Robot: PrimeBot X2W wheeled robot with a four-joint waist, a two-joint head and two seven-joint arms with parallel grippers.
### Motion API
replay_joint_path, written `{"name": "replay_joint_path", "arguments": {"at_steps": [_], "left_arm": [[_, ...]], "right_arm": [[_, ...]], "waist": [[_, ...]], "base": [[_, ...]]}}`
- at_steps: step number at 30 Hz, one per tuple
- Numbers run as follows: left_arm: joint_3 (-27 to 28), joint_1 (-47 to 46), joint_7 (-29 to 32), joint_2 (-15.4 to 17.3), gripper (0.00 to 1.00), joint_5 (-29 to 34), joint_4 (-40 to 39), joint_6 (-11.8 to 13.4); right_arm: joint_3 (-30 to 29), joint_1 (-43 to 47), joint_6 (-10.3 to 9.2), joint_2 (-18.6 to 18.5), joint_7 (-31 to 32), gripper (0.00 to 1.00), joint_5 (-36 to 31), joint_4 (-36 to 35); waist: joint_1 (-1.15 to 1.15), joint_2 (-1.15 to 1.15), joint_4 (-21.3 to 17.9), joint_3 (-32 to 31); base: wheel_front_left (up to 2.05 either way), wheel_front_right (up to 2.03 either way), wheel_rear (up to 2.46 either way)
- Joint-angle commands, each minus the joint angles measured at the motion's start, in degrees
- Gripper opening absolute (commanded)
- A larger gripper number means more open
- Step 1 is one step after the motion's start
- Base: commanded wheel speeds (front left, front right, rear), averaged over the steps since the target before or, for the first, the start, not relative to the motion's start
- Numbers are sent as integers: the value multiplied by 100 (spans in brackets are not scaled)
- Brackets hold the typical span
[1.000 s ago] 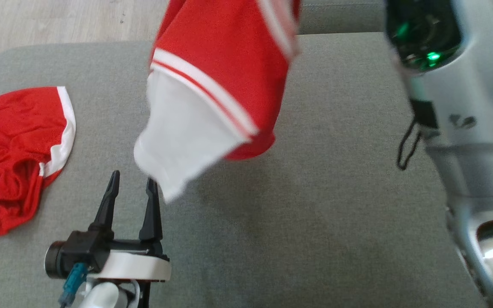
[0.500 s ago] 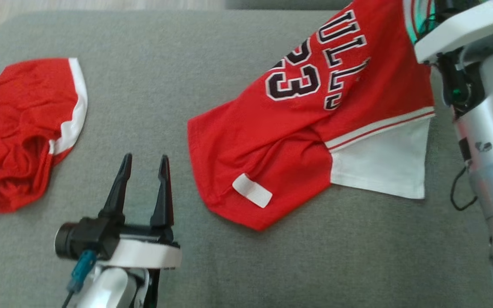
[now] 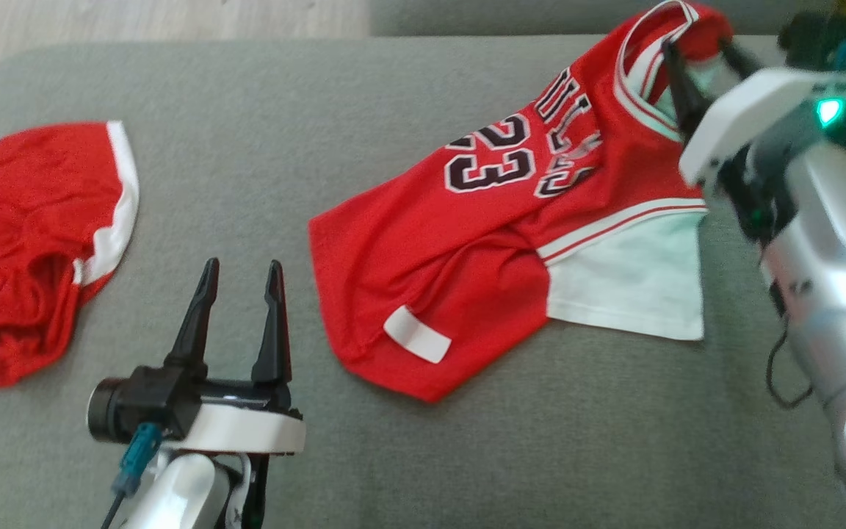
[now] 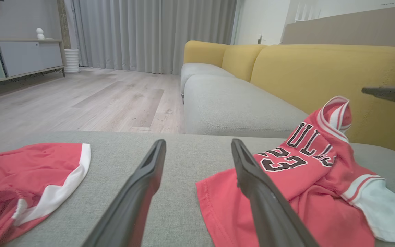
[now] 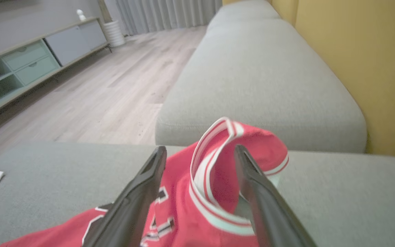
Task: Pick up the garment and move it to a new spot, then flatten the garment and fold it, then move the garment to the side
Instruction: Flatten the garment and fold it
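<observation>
The red jersey with "23" and a white side panel lies crumpled on the grey sofa cushion, right of centre. Its neck-and-shoulder loop stands up at the far right. My right gripper is open there, and that loop of the jersey rises between its two spread fingers. At the lower left my left gripper is open and holds nothing, just left of the jersey's hem; its fingers frame bare cushion.
A second red garment with white trim lies bunched at the cushion's left edge. A yellow backrest rises behind the jersey. Another grey cushion adjoins at the back, with wooden floor and a low cabinet beyond.
The jersey hung in the air from my right gripper; now it lies on the cushion. My right gripper has come down at the collar with its fingers apart. The head camera has shifted.
</observation>
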Motion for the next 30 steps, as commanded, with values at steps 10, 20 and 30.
{"name": "replay_joint_path", "arguments": {"at_steps": [10, 20, 30], "left_arm": [[345, 181, -67, 184, 100, -65, -223, 144], [537, 446, -70, 157, 100, -98, -99, 216], [809, 756, -70, 44, 100, -8, 76, 144]], "right_arm": [[29, 1359, 44, -141, 469, 100, 377, -1009], [-1048, 3417, 44, 214, -1068, 100, -970, -2957], [-1542, 4897, 44, 738, -629, 100, -1709, -4696]], "waist": [[0, 0, -436, -394], [0, 0, -711, -735], [0, 0, -848, -999]], "base": [[0, 0, 0], [0, 0, 0], [0, 0, 0]]}}
